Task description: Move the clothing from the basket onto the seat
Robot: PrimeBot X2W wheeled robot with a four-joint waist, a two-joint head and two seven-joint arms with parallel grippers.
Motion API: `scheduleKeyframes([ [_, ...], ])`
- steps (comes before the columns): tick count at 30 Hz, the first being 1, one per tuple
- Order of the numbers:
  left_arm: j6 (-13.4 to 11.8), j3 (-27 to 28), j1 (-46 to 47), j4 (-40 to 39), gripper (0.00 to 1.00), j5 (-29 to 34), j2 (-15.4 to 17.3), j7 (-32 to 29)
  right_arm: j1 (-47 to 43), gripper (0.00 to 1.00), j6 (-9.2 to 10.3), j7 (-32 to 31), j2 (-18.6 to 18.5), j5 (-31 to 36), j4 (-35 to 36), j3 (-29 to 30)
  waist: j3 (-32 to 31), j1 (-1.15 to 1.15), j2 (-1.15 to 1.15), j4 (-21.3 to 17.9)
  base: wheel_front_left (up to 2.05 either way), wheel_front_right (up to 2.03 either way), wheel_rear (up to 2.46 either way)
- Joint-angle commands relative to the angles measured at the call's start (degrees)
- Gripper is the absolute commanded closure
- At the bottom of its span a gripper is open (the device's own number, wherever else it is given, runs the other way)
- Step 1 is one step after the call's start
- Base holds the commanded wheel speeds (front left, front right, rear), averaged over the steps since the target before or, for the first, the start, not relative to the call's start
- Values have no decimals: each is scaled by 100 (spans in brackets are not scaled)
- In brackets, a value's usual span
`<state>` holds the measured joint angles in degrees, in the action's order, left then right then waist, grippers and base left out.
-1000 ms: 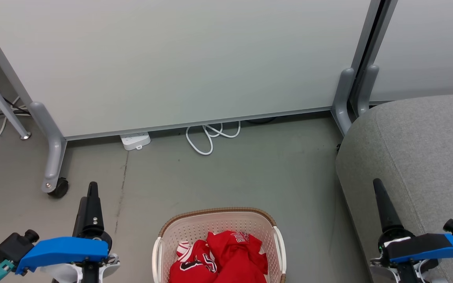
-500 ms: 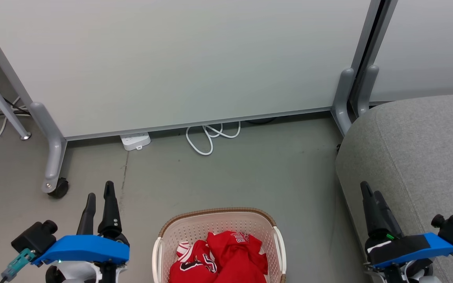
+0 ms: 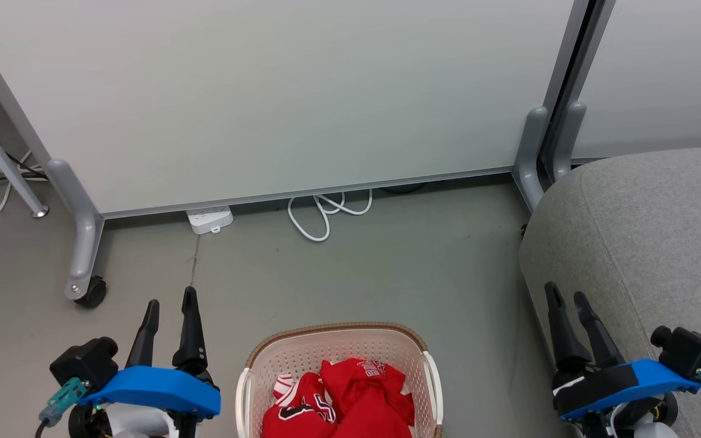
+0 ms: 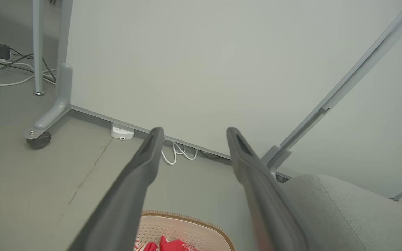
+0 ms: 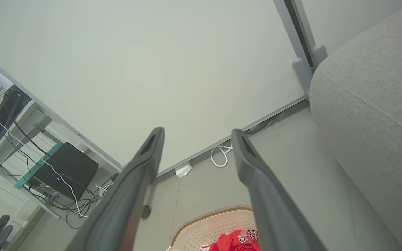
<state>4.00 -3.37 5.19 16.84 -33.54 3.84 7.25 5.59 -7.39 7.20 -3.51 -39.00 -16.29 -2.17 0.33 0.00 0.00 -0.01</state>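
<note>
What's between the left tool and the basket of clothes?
Just bare floor separates the left tool from the basket, as the head view shows.

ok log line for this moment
left gripper: open, empty | right gripper: open, empty | clothing: in basket | seat: no clothing in view

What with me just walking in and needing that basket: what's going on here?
The robot is handling nothing yet. Its left gripper and right gripper hang open and empty on either side of the basket. The red clothing lies bunched in the basket. The grey seat stands to its right, with no clothing on the part in view.
</note>
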Motion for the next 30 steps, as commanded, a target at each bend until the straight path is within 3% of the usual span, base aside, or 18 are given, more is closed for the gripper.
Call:
scheduleKeyframes([
  [1,-31,-54,156,-19,0,191,54,66,101,0,-9,70,-11,194,23,-18,-3,0,0,-1,0,0,0],
  [30,-2,-343,182,247,0,1711,105,461,131,0,-13,461,46,1861,-138,-104,-31,0,0,5,0,0,0],
])
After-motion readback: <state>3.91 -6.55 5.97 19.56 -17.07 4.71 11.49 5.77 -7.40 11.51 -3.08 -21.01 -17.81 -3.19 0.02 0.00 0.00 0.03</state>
